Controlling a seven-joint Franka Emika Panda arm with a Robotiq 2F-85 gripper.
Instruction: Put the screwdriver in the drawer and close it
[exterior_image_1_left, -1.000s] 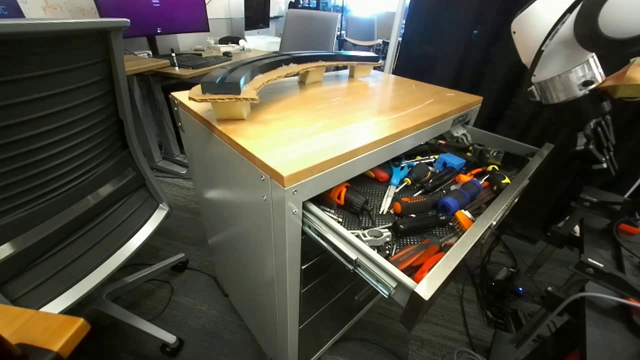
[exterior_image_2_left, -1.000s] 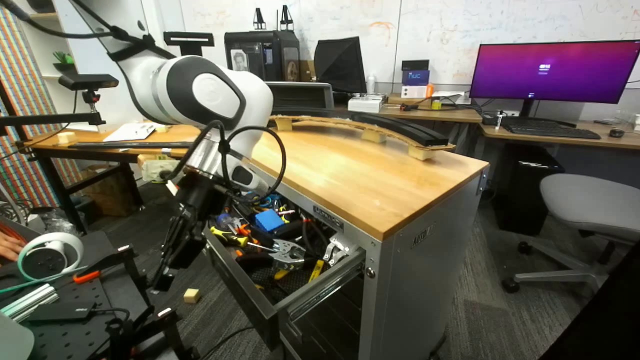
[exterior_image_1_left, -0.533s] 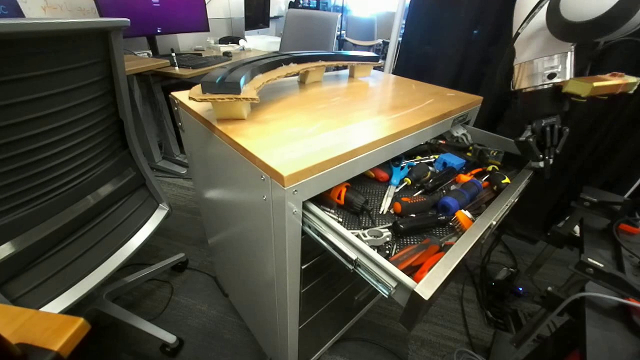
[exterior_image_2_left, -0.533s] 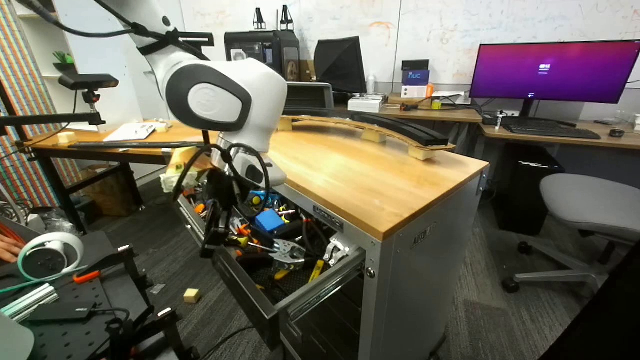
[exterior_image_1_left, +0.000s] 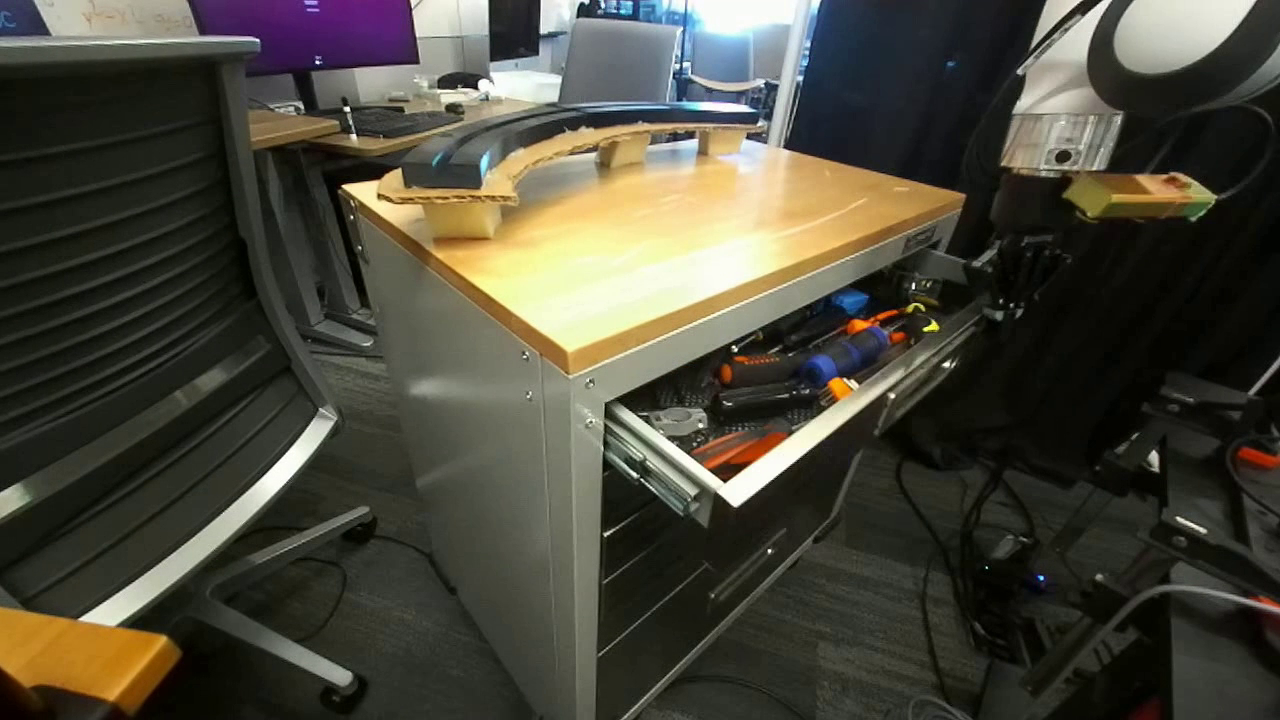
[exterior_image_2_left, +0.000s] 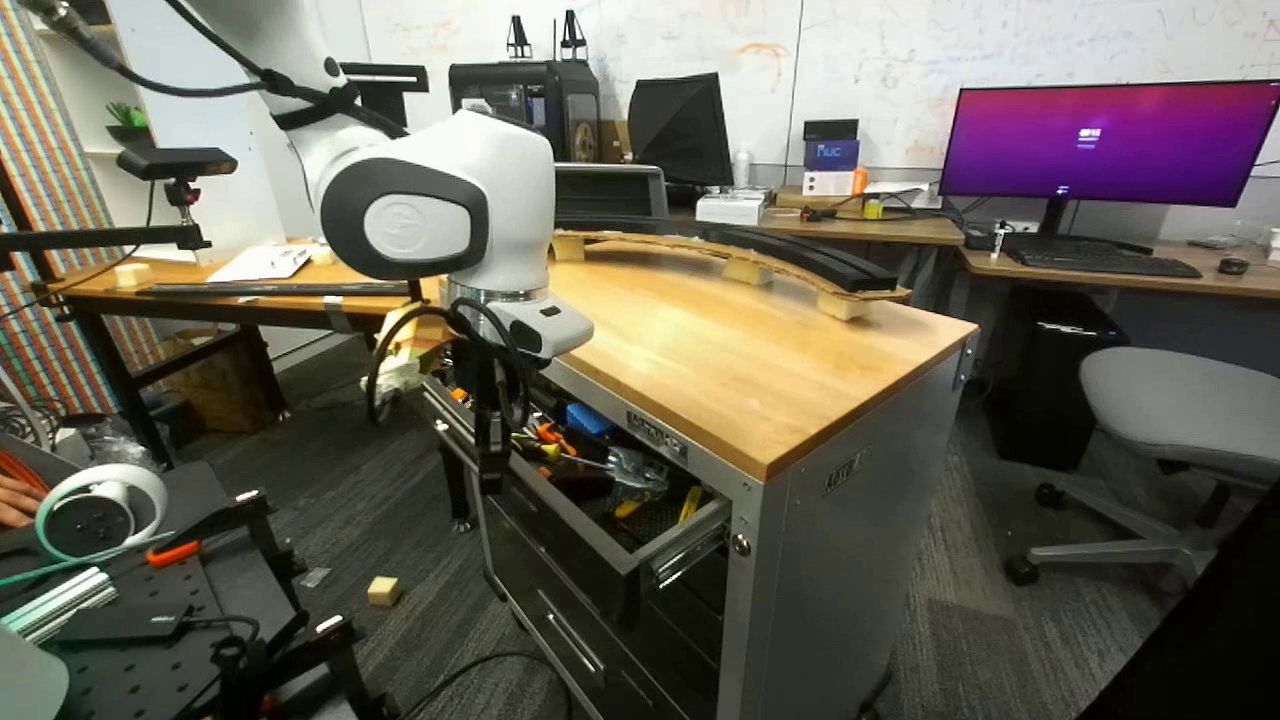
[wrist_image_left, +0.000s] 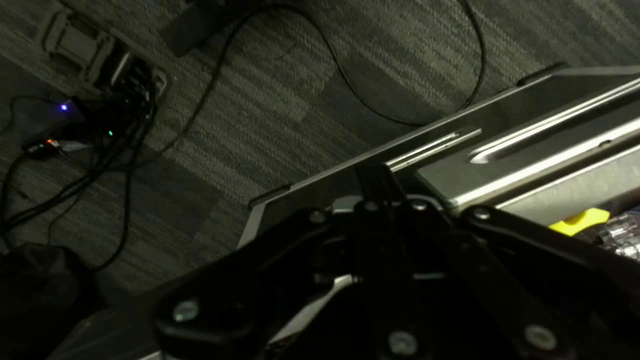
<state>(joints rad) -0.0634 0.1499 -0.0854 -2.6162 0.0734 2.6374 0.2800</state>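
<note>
The grey drawer (exterior_image_1_left: 810, 432) is partly open under the cabinet's wooden top. Its front (exterior_image_2_left: 590, 560) and front edge (wrist_image_left: 545, 160) show in the other views. A stubby yellow-and-black handle (exterior_image_1_left: 922, 320) lies among the tools at the drawer's far front end; it looks like the screwdriver, but I cannot tell for certain. A yellow handle (exterior_image_2_left: 545, 450) also shows there in an exterior view. My gripper (exterior_image_1_left: 1008, 300) is at the outer face of the drawer front (exterior_image_2_left: 492, 475). In the wrist view its fingers (wrist_image_left: 378, 175) are together with nothing seen between them.
The drawer holds a heap of tools, including a blue-handled one (exterior_image_1_left: 845, 357) and orange-handled ones (exterior_image_1_left: 740, 445). A black curved piece (exterior_image_1_left: 580, 130) stands on the wooden top (exterior_image_1_left: 700, 230). A black chair (exterior_image_1_left: 130, 330) and a black cart (exterior_image_2_left: 150, 620) stand nearby.
My gripper has moved in from beside the drawer to its front. The drawer has slid inward part of the way, and more of its tools are now under the wooden top.
</note>
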